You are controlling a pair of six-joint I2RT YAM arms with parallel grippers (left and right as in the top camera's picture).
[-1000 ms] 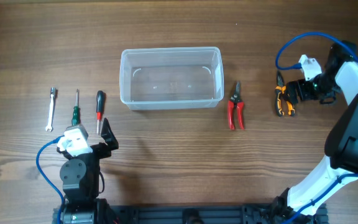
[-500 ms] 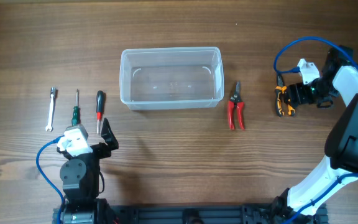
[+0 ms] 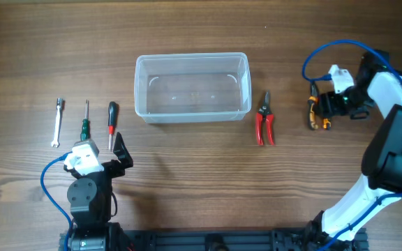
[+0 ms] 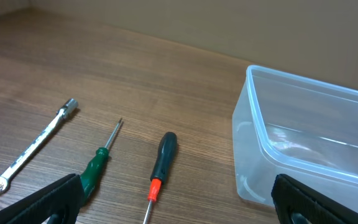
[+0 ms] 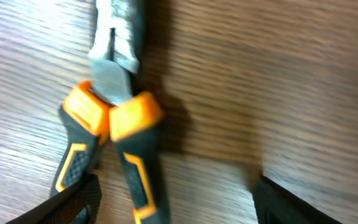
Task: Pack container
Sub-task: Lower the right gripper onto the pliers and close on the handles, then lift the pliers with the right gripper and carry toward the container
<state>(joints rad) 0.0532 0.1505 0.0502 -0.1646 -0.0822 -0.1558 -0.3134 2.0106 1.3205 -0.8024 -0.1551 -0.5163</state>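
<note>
Clear plastic forms the container (image 3: 192, 87), a see-through rectangular tub with rounded corners and a rim. It stands upright around the middle of the brown wooden table (image 3: 187, 181), slightly toward the far edge, and nothing can be seen inside it.

Just to the right of the container lie red-handled cutters (image 3: 264, 120), tips toward the far edge. Further toward the right edge lie orange-and-black pliers (image 3: 317, 113), nose also pointing to the far edge.

The right tool (image 5: 176, 199) is down over these pliers. In the right wrist view its two dark fingers are apart and straddle only the right handle: one finger (image 5: 79, 202) is close beside the outer handle, while the other (image 5: 291, 199) stands clear of the pliers with bare wood between. That view is blurred, so actual contact cannot be told.

Well to the left of the container three hand tools lie side by side, apart from each other, shafts running toward the near and far edges. A black-handled screwdriver with a red collar (image 3: 112, 120) is nearest the container, then a green-handled screwdriver (image 3: 85, 120), then a small silver wrench (image 3: 57, 123).

The left tool (image 4: 176, 193) sits at the near edge just behind these three, its fingers spread wide and holding nothing.
</note>
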